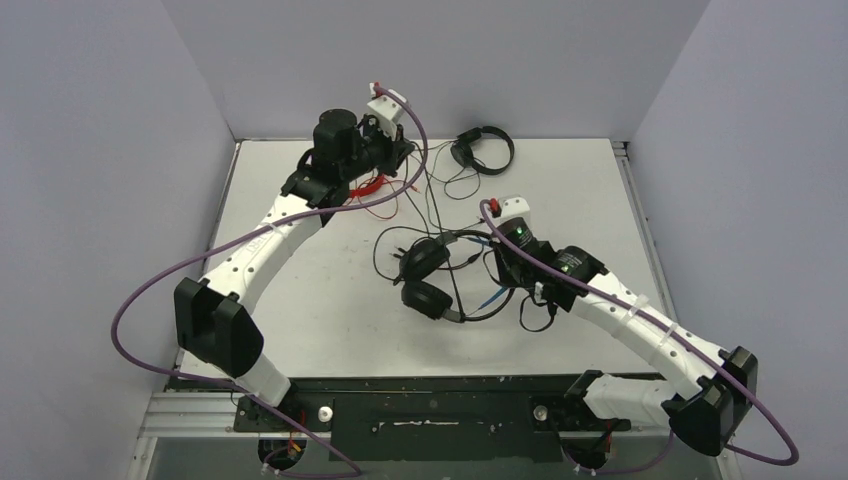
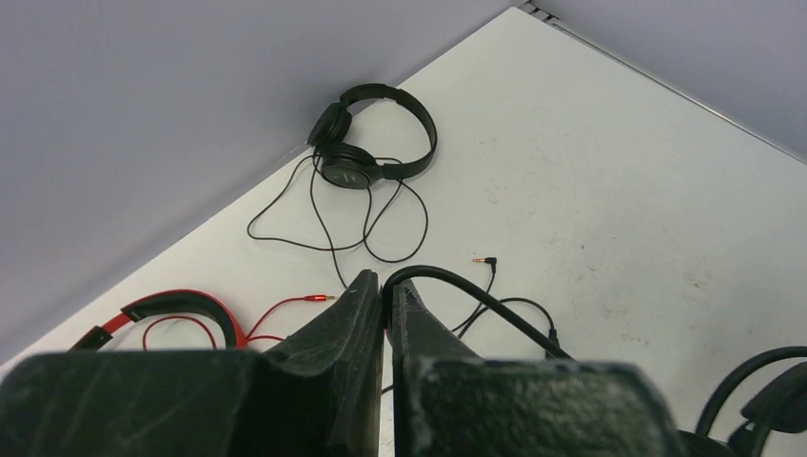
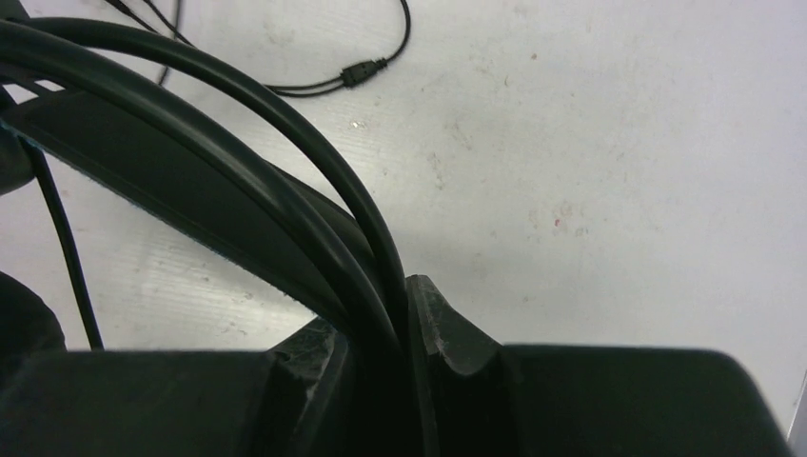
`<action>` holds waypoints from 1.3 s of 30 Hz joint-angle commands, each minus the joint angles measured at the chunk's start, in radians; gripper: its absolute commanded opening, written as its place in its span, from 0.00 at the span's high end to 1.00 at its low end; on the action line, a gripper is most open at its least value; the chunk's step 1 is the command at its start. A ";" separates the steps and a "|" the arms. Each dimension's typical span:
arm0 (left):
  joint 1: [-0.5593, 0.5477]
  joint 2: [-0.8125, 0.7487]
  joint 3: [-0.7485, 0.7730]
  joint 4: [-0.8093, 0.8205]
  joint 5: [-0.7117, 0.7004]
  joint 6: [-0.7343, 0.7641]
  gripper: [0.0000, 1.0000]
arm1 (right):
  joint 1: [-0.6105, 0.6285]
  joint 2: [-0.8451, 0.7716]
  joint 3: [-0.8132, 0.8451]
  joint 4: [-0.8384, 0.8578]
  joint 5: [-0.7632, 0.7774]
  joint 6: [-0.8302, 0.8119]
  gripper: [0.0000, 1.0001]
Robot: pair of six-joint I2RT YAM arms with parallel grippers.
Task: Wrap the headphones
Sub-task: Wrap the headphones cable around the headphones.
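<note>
The blue-banded headphones [image 1: 428, 280] hang over mid-table with their black cable looped around them. My right gripper [image 1: 495, 258] is shut on their headband [image 3: 238, 190], whose black bars run between the jaws. My left gripper [image 1: 408, 162] is at the back of the table, shut on a thin black cable [image 2: 495, 305] that arches out from the fingertips. The red headphones [image 2: 162, 307] with a red cord lie just under it; they also show in the top view [image 1: 372, 188]. The all-black headphones [image 1: 483, 150] lie at the back with their cord loose; they also show in the left wrist view [image 2: 373, 143].
A black jack plug [image 2: 485, 260] and a red jack plug [image 2: 319, 298] lie on the white table [image 1: 300, 300] near my left gripper. A cable splitter [image 3: 366, 69] lies ahead of my right gripper. Grey walls close in the back and sides.
</note>
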 commanded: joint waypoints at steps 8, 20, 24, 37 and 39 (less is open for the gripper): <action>0.060 0.018 -0.187 0.410 0.211 -0.306 1.00 | 0.016 -0.072 0.311 -0.045 -0.238 -0.068 1.00; 0.070 -0.013 -0.499 0.973 0.338 -0.710 1.00 | 0.014 0.046 0.728 -0.172 -0.164 0.011 1.00; 0.070 -0.008 -0.562 1.129 0.342 -0.812 1.00 | 0.013 0.129 0.905 -0.253 -0.136 0.022 1.00; 0.062 -0.085 -0.740 1.302 0.248 -0.774 0.35 | -0.031 0.312 1.271 -0.312 -0.128 0.073 1.00; 0.057 -0.082 -0.749 1.292 0.232 -0.728 0.35 | -0.055 0.325 1.287 -0.303 -0.161 0.089 1.00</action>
